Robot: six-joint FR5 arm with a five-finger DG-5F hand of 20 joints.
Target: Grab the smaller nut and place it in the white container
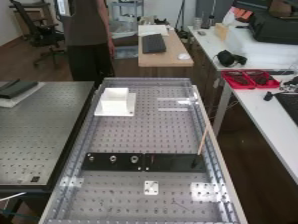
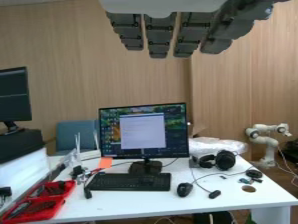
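I view the hand (image 2: pixel 158 36), fingers extended and released. The smaller nut (image 1: pixel 91 158) stands on the black bar (image 1: pixel 102 165) (perforated bench (image 1: pixel 120 200) beneath); a wooden desk (image 1: pixel 166 59) stands beyond.

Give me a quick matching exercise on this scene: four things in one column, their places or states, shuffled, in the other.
Things
1. White container
2. Larger nut
3. Fingers
4. Thin stick

Places or states
A. Straight, holding nothing
B. Slanting up by the bench's side rail
C. Between the smaller nut and the bearing, on the black bar
D. Beyond the black bar, towards the bench's far end

Pairs: 1-D, 2-C, 3-A, 4-B
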